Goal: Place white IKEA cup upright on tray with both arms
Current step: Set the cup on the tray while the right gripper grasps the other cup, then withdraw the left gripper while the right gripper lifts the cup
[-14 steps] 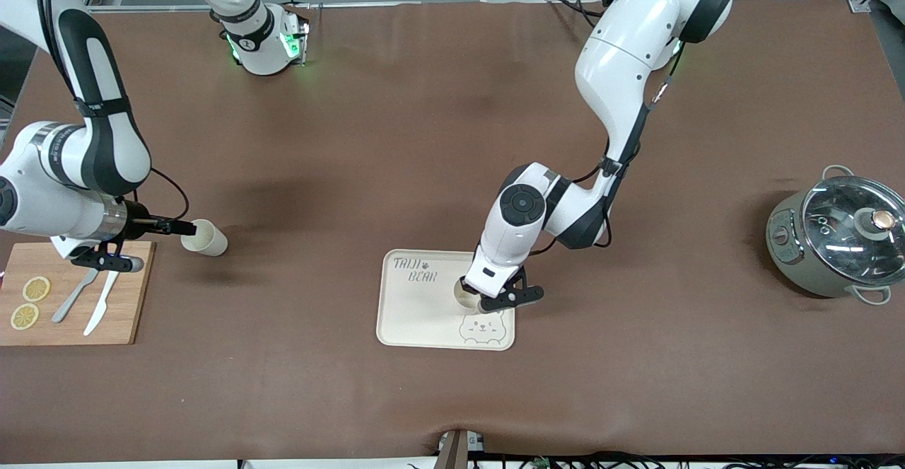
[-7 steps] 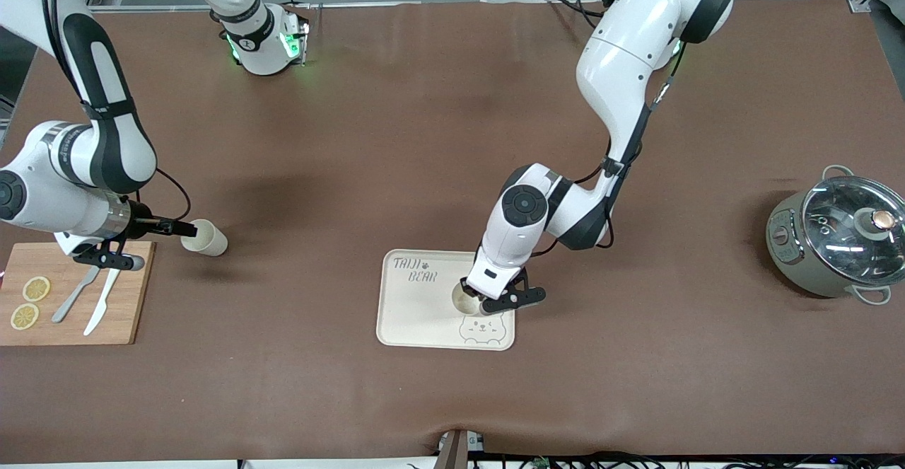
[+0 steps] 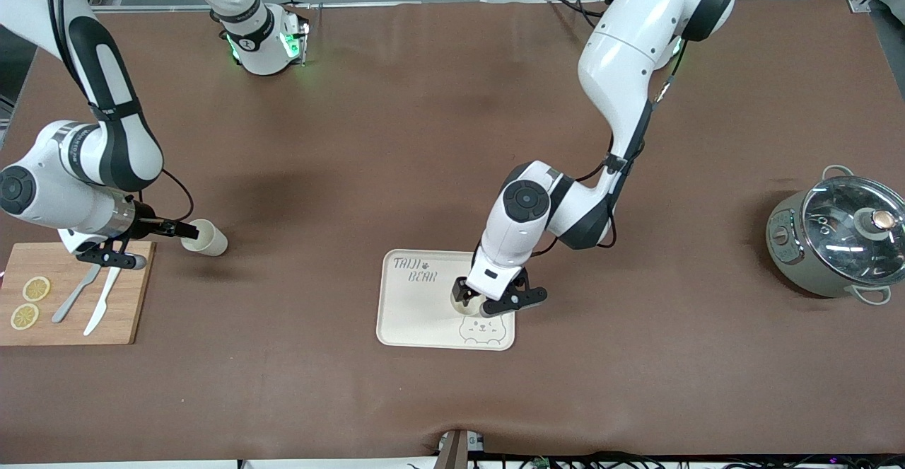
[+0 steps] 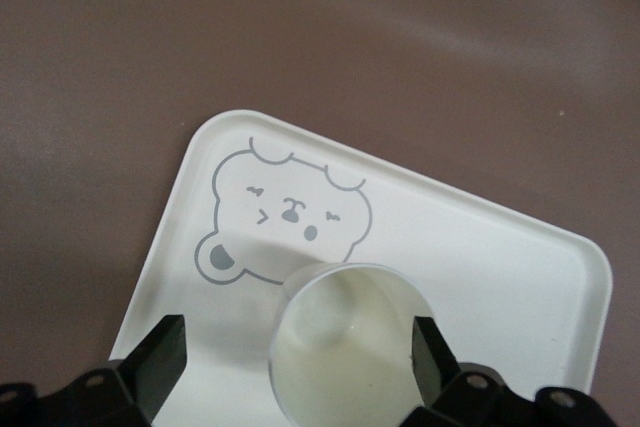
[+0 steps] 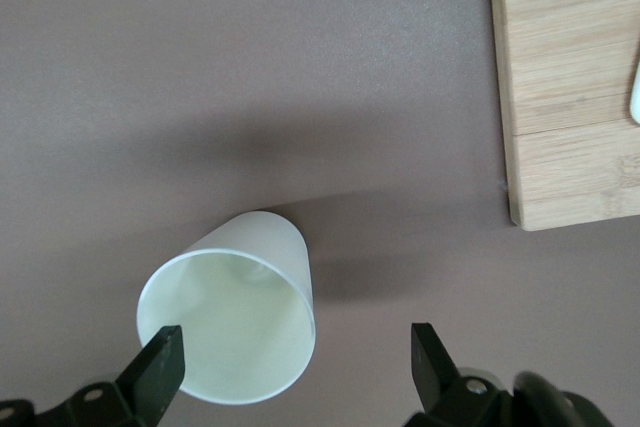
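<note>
A white cup [image 3: 462, 302] stands upright on the cream bear tray [image 3: 413, 313], beside the bear drawing. My left gripper [image 3: 475, 298] is open straight over it. In the left wrist view the cup [image 4: 345, 347] sits between the open fingers of the left gripper [image 4: 295, 347], close to one finger [image 4: 428, 347]. A second white cup [image 3: 206, 238] lies on its side on the mat beside the wooden board. My right gripper [image 3: 185, 229] is open at its mouth. In the right wrist view that cup [image 5: 235, 322] lies toward one side of the right gripper [image 5: 295, 362].
A wooden cutting board [image 3: 71, 327] with lemon slices and two knives lies at the right arm's end of the table. A grey pot [image 3: 834, 241] with a glass lid stands at the left arm's end.
My left gripper's fingers have spread apart around the cup on the tray. The right arm's elbow has shifted a little; its gripper stays at the lying cup.
</note>
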You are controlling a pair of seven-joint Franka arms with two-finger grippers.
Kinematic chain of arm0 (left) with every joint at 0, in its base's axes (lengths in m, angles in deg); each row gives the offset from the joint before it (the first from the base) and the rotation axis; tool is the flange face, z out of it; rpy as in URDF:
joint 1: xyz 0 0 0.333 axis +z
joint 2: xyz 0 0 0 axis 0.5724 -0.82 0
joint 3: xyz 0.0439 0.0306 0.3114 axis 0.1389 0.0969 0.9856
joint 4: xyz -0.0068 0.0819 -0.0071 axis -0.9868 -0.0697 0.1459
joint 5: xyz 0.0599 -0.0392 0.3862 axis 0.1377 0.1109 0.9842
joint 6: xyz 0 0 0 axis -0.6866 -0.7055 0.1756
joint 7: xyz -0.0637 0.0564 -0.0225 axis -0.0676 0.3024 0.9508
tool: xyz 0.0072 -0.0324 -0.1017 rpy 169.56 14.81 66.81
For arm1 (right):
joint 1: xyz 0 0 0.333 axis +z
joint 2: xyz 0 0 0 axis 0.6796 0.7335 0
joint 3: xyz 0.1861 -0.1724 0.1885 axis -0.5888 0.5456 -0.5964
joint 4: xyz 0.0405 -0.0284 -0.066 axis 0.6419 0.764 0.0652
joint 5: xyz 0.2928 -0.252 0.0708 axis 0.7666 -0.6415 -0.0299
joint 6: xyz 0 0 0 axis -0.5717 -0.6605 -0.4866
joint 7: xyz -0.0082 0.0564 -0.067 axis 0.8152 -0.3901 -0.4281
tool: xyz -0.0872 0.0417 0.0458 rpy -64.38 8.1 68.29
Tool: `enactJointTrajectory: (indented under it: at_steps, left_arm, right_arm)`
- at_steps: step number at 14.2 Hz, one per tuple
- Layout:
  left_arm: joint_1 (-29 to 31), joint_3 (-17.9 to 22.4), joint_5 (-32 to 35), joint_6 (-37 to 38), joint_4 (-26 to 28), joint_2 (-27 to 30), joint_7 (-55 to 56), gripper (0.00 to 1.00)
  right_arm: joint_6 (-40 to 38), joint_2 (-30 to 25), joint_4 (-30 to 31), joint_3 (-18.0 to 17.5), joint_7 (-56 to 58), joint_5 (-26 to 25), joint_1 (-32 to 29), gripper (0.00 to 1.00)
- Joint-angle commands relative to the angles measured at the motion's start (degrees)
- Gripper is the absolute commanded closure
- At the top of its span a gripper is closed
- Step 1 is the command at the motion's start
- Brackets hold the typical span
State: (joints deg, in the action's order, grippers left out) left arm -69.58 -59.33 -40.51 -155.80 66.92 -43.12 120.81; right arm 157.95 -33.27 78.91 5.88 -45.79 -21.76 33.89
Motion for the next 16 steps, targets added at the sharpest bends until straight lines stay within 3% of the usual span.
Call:
enactJointTrajectory:
  at_steps: [1,4,9,12,15,16]
  left_arm:
    - [-0.4,0.5,-0.5,5.7,0.9,4.5,0.7,0.0]
    - [0.2,0.5,-0.1,16.4,0.9,10.7,0.1,0.0]
    - [4.9,0.5,0.2,32.6,1.1,20.8,-14.0,0.0]
    - [9.0,0.5,0.2,38.6,1.7,24.2,-22.7,0.0]
    - [15.5,0.5,-0.1,43.1,1.7,27.4,-33.9,0.0]
    - [17.4,0.5,-0.1,44.0,1.9,27.9,-37.2,0.0]
  right_arm:
    - [3.0,-0.6,2.9,-1.0,0.5,-0.4,-1.2,0.0]
    - [6.4,-0.4,4.7,-1.0,0.6,-0.4,-1.1,0.03]
    - [7.9,0.6,4.8,-1.0,0.6,-0.4,-0.8,0.52]
    - [7.9,0.7,4.7,-1.0,0.6,-0.4,-0.8,0.69]
    - [7.9,0.7,4.7,-1.0,0.6,-0.4,-0.9,1.0]
    - [7.5,0.6,4.6,-1.0,0.5,-0.3,-0.7,1.0]
